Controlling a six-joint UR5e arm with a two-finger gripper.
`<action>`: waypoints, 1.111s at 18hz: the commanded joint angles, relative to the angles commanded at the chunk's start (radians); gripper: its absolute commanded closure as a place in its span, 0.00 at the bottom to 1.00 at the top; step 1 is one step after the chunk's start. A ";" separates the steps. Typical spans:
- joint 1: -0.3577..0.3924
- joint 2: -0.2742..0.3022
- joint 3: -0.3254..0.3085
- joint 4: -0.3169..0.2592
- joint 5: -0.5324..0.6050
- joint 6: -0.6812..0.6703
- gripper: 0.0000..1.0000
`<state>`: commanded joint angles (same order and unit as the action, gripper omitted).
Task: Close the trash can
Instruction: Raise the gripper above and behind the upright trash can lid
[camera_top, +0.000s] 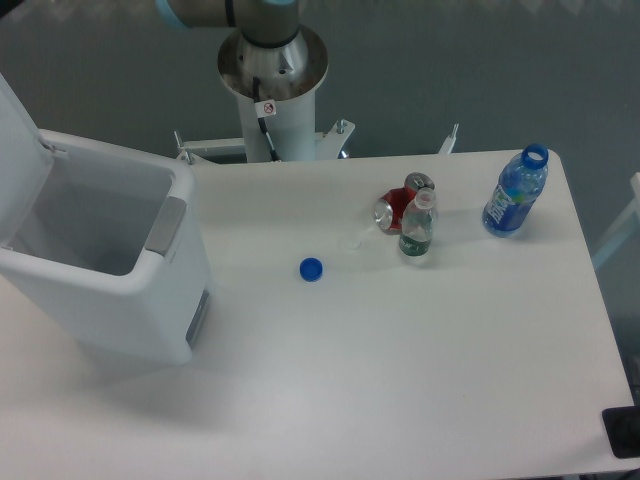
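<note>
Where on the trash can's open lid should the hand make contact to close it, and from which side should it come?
On the trash can, aim for the raised lid, high up near its free edge, far from the hinge at the bin's rim. Come from behind it, on the far left, and push it over the opening. The lid stands nearly upright, so a push probably works better than a pinch.

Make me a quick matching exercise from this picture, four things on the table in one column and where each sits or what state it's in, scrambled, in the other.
Things:
1. trash can
2. blue cap
3. blue bottle
4. red can

States:
A. upright, capped, far right
B. lying on its side
C. lid up, left edge
D. loose on the table, mid-table

Pairs: 1-C, 2-D, 3-A, 4-B
</note>
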<state>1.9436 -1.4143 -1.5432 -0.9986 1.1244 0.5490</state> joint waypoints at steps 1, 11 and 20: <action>-0.006 -0.005 0.000 0.000 0.002 0.024 1.00; -0.104 -0.031 0.008 -0.092 0.127 0.163 1.00; -0.104 -0.017 0.015 -0.107 0.205 0.147 1.00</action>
<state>1.8392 -1.4312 -1.5278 -1.1060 1.3299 0.6964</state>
